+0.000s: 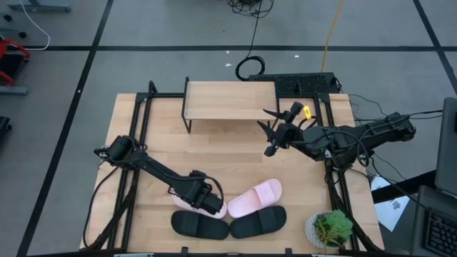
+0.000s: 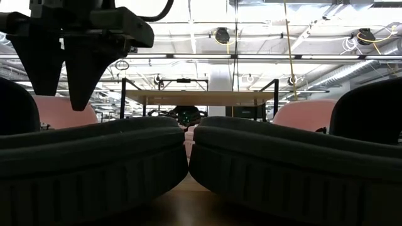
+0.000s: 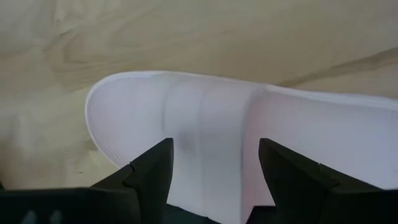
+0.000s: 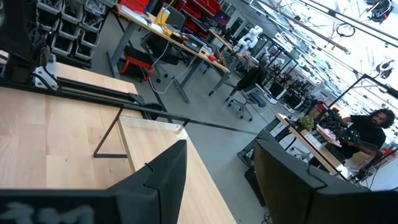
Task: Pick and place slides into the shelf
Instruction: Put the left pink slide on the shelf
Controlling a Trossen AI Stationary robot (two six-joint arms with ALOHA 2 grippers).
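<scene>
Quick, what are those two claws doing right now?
Left gripper: fingers astride a pale pink slide on the table; a firm grip cannot be told.
Right gripper: open, empty, hanging beside the shelf.

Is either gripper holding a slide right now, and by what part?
The left gripper straddles a pink slide's strap; a firm grip cannot be told. The right gripper is open, empty, beside the shelf.

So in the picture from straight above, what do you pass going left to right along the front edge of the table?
The left black slide → the right black slide → the potted plant at the table's right corner. The pink pair sits just behind the black ones and overlaps them, so I leave it out.
</scene>
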